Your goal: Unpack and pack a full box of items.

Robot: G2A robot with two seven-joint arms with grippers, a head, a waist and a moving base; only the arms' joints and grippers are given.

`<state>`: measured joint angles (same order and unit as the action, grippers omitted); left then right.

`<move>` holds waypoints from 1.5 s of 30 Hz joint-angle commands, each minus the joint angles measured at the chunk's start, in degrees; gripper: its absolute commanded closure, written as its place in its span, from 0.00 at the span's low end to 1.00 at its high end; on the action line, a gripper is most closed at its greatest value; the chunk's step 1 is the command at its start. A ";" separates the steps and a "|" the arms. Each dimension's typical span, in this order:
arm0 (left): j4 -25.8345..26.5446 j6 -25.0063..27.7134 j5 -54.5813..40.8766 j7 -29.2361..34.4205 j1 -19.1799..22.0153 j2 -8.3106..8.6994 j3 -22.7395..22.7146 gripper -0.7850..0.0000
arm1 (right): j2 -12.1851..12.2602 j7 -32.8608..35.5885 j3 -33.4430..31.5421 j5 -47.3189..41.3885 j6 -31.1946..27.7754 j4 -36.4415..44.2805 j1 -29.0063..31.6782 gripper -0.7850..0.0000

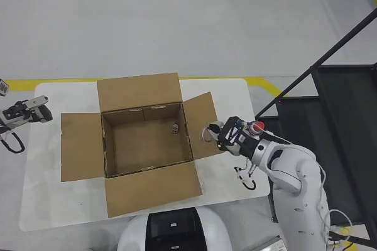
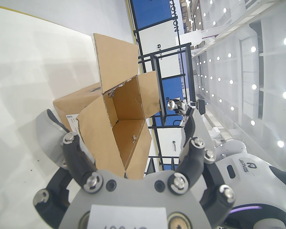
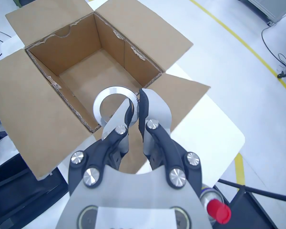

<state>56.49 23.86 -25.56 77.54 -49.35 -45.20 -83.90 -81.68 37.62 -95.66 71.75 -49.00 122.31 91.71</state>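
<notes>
Steel-grey ring, pinched in the nearly shut jaws of our right gripper, hung just over the cardboard box rim. Our left gripper gaped wide and empty, the box well ahead of it. We judged the box almost emptied, with repacking left to do.

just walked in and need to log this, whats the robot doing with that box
The right pincer is shut on a flat metal ring, holding it at the rim of the open cardboard box on the white table. The left pincer is open and holds nothing, by the table's opposite edge.
</notes>
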 commanded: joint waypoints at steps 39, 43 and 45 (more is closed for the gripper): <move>0.00 0.00 0.00 0.00 0.00 0.00 0.00 0.00 | 2.10 -5.20 4.09 20.19 26.57 -28.44 5.94 0.46; 0.00 0.00 0.00 0.00 0.00 0.00 0.00 0.00 | 2.20 -6.31 4.15 20.44 29.26 -28.92 5.79 0.00; 0.00 0.00 0.00 0.00 0.00 0.00 0.00 0.00 | 2.30 -6.28 4.13 20.29 29.40 -29.06 5.76 0.00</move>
<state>56.49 23.86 -25.56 77.54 -49.35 -45.20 -83.90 -79.42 31.30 -91.54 92.13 -19.51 93.29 97.48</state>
